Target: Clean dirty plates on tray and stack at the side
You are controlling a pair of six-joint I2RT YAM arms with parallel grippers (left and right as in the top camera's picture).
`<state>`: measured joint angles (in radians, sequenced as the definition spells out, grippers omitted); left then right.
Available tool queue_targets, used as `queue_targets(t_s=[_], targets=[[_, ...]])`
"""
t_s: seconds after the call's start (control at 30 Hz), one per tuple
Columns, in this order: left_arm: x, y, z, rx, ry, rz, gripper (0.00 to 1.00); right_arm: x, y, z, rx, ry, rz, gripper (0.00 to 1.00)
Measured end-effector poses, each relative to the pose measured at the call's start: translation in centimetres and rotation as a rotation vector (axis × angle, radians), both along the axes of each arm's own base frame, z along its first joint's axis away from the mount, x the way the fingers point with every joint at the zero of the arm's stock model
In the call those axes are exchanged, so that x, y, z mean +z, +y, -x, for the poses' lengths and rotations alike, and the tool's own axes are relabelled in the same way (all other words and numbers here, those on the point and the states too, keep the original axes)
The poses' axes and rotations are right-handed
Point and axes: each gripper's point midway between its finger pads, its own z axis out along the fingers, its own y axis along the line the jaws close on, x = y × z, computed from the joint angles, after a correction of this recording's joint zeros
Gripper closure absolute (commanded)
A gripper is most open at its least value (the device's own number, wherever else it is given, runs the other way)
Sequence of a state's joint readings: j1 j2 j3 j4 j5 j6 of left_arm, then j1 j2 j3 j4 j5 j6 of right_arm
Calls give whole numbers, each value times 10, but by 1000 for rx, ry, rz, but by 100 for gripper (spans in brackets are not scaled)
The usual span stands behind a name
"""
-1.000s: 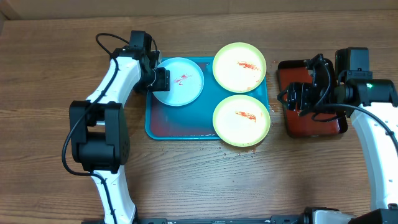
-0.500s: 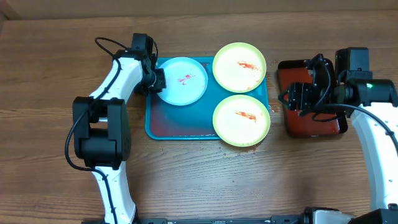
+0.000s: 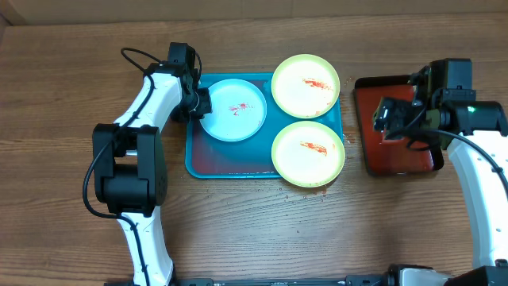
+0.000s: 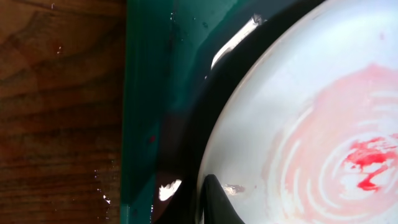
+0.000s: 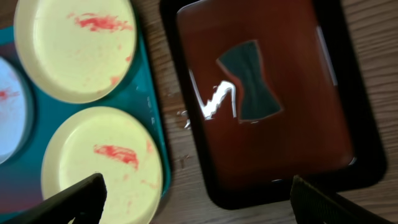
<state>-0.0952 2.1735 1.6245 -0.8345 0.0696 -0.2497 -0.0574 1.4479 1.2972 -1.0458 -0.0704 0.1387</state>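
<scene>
Nearest the robot, a yellow-green plate (image 3: pixel 308 153) with a red smear sits on the front right corner of the blue tray (image 3: pixel 222 164), its edge hanging over the rim. Further back on the left, the blue-rimmed plate (image 3: pixel 234 111) lies in the tray, smeared red in its middle. The left claw (image 3: pixel 200 103) is at this plate's left edge: one fingertip (image 4: pixel 214 198) rests over the rim and the other is hidden, so I cannot tell whether it is clamped. At the back right, the second yellow-green plate (image 3: pixel 305 84) overhangs the far rim, just beside the first. Off to the right, apart from the plates, the right claw (image 5: pixel 198 183) hangs spread wide and empty above the red tray (image 3: pixel 401 156) on the wooden table (image 3: pixel 79 63).
</scene>
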Motion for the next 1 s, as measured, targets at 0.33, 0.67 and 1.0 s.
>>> queue_targets(t_s=[0.33, 0.67, 1.0], targets=[[-1, 2, 16, -154, 57, -29, 96, -48, -13, -9, -36, 137, 59, 10], [-1, 1, 21, -200, 72, -27, 96, -112, -16, -23, 82, 261, 101, 30], [-1, -1, 25, -217, 85, -19, 96, -132, -33, -36, 132, 264, 208, 19]])
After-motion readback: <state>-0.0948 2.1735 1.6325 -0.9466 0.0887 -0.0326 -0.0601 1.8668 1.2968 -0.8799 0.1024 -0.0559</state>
